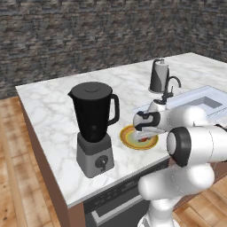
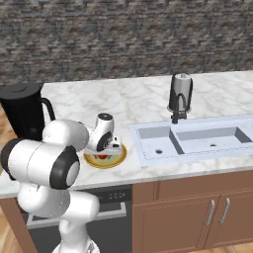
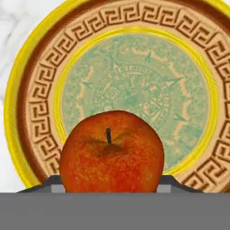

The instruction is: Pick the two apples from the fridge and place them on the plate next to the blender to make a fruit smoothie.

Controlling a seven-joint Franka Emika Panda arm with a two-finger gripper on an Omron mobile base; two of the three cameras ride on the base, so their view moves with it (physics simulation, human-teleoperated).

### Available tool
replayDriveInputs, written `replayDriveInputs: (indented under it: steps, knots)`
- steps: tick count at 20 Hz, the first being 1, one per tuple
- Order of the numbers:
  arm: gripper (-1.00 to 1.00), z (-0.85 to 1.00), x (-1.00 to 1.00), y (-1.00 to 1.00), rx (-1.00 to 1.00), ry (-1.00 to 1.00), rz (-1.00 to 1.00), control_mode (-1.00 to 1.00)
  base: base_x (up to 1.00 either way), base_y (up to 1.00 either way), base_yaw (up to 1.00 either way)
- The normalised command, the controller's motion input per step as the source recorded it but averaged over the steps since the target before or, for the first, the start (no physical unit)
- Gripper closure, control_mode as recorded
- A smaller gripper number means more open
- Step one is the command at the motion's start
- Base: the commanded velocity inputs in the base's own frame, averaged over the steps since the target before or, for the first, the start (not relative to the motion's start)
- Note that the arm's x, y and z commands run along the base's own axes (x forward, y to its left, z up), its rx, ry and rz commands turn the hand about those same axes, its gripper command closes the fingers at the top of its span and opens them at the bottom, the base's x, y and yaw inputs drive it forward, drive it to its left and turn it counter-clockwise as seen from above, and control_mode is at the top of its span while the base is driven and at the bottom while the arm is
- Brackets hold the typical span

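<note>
Apple (image 3: 111, 155) gripped in end effector (image 3: 110, 185) above plate (image 3: 33, 112); blender (image 1: 93, 126) beside, sink (image 2: 195, 138) opposite.

1. Light is even and bright in all views; the white marble table (image 1: 57, 111) shows no glare.
2. The stone wall (image 1: 88, 31) at 12 o'clock reads dimmer than the table.
3. Shadows are faint: a soft dark patch sits around the stem of the apple (image 3: 111, 155).
4. The blender (image 1: 93, 126) jug is flat black with little sheen.
5. Rendered edges look slightly soft and jagged; the plate (image 3: 40, 112) pattern is blurry up close.
</note>
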Motion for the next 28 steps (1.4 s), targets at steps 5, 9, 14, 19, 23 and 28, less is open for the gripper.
replayDriveInputs:
  steps: [5,9,14,19,23,28]
  knots:
    - [1.0,-0.27,0.41,0.0,-0.01,0.05,0.06,-1.0,0.0,0.0,0.0]
    - [-1.0,-0.23,0.08,0.07,-0.03,0.02,0.04,-1.0,0.0,0.0,0.0]
    - [-1.0,-0.01,-0.14,0.04,-0.01,-0.01,0.01,-1.0,0.0,0.0,0.0]
    - [-1.0,0.57,-0.69,0.0,-0.02,-0.21,0.0,-1.0,0.0,0.0,0.0]
    - [-1.0,0.76,-0.71,0.0,-0.04,-0.31,0.0,-1.0,0.0,0.0,0.0]
    - [-1.0,0.26,-1.0,0.0,0.0,-0.17,0.0,-1.0,0.0,0.0,0.0]
